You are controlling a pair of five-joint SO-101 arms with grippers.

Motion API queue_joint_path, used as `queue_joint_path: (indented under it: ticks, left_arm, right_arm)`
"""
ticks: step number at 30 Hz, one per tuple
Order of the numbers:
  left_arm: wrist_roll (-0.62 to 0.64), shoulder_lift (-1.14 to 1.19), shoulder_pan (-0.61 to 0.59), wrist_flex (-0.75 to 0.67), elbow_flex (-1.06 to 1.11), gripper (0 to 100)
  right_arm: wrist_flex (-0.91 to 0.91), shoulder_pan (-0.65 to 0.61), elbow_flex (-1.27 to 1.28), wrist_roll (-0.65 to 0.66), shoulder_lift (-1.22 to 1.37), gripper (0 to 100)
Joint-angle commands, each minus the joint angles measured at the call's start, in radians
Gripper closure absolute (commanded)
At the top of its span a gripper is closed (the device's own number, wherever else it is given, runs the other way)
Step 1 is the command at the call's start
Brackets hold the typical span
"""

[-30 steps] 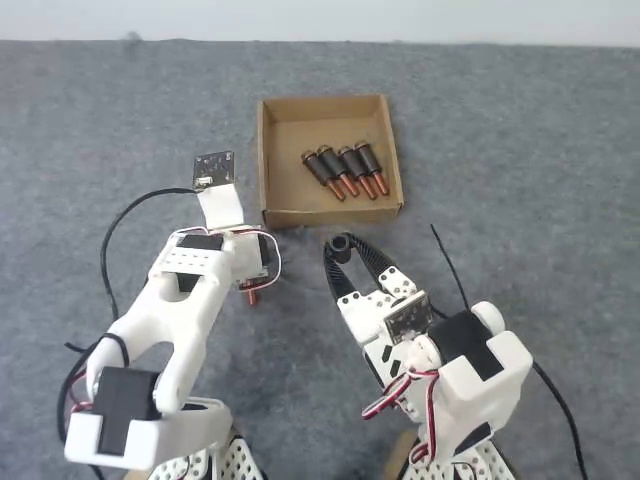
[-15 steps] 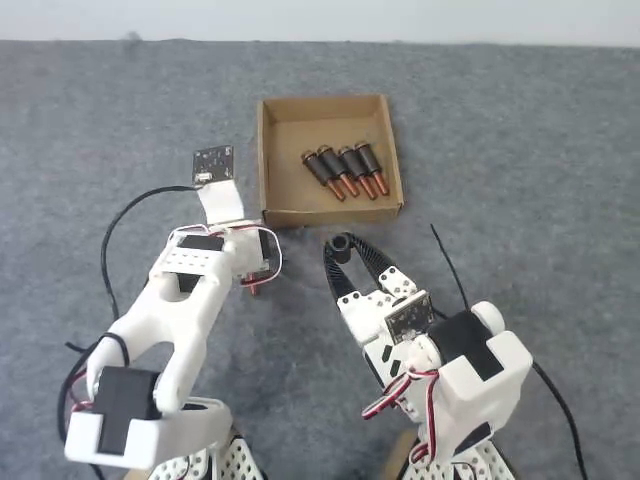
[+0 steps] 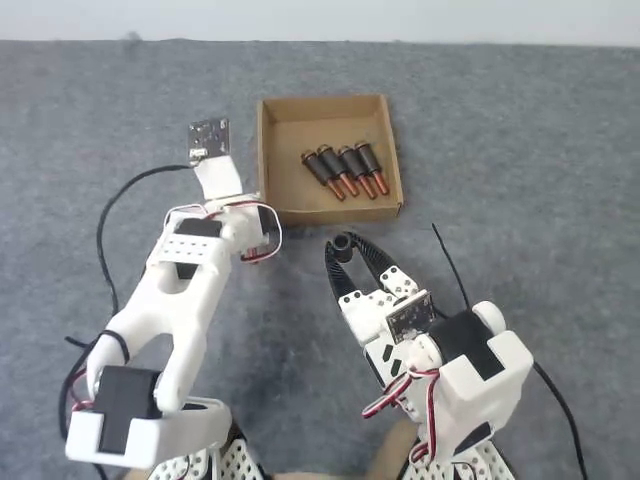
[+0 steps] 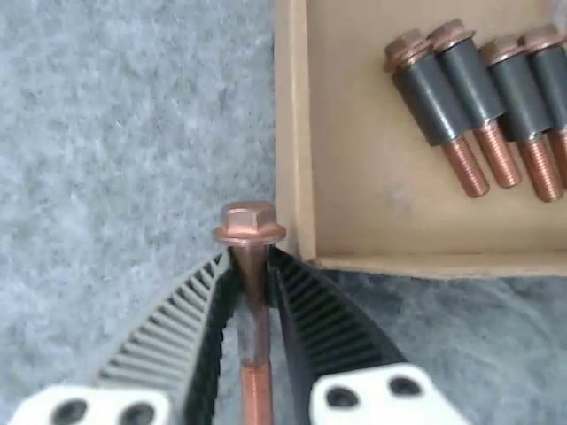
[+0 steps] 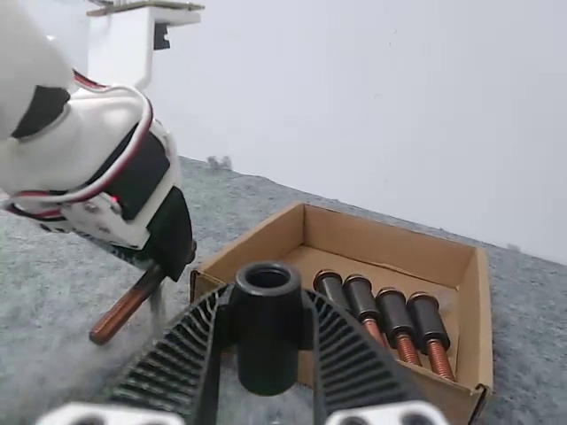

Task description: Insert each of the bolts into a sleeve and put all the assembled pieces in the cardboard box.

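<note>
Copper-coloured, a bolt (image 4: pixel 249 225) is clamped by its shank between the ribbed fingers of the left gripper (image 4: pixel 251 259). Its hexagonal head is held just beside an outer corner of the cardboard box (image 4: pixel 292 133). A black sleeve (image 5: pixel 266 345) is pinched by the right gripper (image 5: pixel 266 303), near the box's front wall. Four assembled pieces (image 3: pixel 346 172) are laid side by side inside the box, which is set on grey carpet (image 3: pixel 520 160).
</note>
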Motion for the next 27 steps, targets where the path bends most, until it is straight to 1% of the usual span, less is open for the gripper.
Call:
queue_joint_path:
  ticks: [1, 5, 8, 10, 13, 17, 19, 23, 27]
  left_arm:
    - [-0.003, -0.068, -0.034, -0.098, -0.096, 99]
    - [-0.003, -0.068, 0.002, -0.166, -0.058, 99]
    - [-0.006, -0.068, 0.002, -0.167, -0.048, 99]
    - [-0.008, -0.068, -0.006, -0.130, -0.048, 99]
    - [-0.014, -0.092, -0.003, -0.021, -0.054, 99]
    - [-0.086, -0.215, 0.002, 0.081, -0.047, 99]
    - [-0.092, -0.269, 0.005, 0.121, -0.047, 99]
    - [-0.087, -0.336, 0.006, 0.127, -0.024, 99]
    - [-0.087, -0.368, 0.034, 0.127, 0.002, 99]
  right_arm:
    - [-0.025, 0.013, 0.026, -0.012, -0.021, 99.2]
    - [-0.025, 0.016, 0.026, -0.012, -0.021, 99.2]
    - [-0.025, 0.016, 0.025, -0.012, -0.018, 99.2]
    - [-0.025, 0.016, 0.017, -0.012, -0.015, 99.2]
    - [-0.024, 0.016, 0.014, -0.012, -0.015, 99.2]
    - [-0.024, 0.016, 0.014, -0.012, -0.015, 99.2]
    - [-0.024, 0.016, 0.014, -0.012, -0.015, 99.2]
    - [-0.024, 0.016, 0.014, -0.012, -0.015, 99.2]
    - [-0.024, 0.016, 0.014, -0.012, -0.015, 99.2]
